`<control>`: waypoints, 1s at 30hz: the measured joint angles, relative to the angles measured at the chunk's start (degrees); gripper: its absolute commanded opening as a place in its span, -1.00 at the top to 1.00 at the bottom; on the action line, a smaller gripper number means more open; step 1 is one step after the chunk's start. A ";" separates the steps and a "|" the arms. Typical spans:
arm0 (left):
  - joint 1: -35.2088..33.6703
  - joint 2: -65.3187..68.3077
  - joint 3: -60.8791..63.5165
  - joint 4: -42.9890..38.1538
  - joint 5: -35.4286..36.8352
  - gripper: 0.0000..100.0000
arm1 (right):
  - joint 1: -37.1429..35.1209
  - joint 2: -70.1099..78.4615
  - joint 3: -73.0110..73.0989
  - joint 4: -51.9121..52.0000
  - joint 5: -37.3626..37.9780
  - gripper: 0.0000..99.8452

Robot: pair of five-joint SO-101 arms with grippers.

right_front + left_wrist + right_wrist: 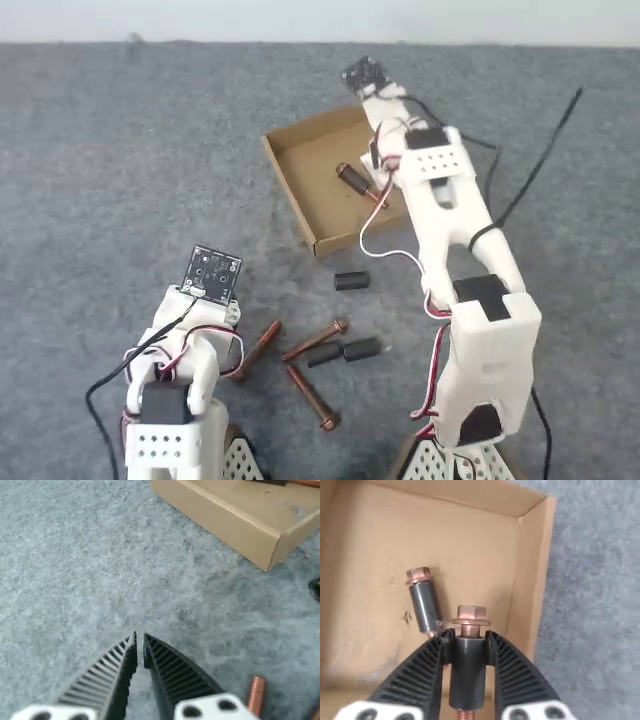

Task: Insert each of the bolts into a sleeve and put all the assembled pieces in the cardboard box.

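One assembled piece [468,672] gripped by right end effector [467,636] | tip cropped

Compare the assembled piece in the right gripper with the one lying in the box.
The held piece is clamped by its sleeve in the right gripper; the loose piece lies free on the cardboard box floor. The held piece lines up with the fingers; the loose piece lies skewed to it. Both: copper flanged bolt in black sleeve.

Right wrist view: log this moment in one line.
right gripper: shut on bolt-sleeve assembly above cardboard box | in box: another assembly | left gripper: shut, empty | loose: three bolts, three sleeves
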 measured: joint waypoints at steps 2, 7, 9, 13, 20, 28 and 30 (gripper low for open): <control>0.00 0.00 0.00 0.00 0.00 0.95 | 0.18 0.00 -4.48 4.13 1.41 0.99; 0.00 0.00 0.00 0.00 0.00 0.95 | 0.09 2.29 -11.16 6.59 6.33 0.99; 0.00 0.00 0.00 0.00 0.00 0.95 | 0.00 5.45 -12.40 5.89 6.95 0.99; 0.00 0.00 0.00 0.00 0.00 0.95 | 0.00 10.64 -13.71 2.46 7.38 0.84; 0.00 0.00 0.00 0.00 0.00 0.95 | -1.32 14.51 -14.15 0.62 7.47 0.79; 0.00 0.00 0.00 0.00 0.00 0.95 | -1.49 14.51 -14.15 0.62 7.47 0.79; 0.00 0.00 0.00 0.00 0.00 0.95 | -0.62 14.07 -14.15 0.62 7.47 0.79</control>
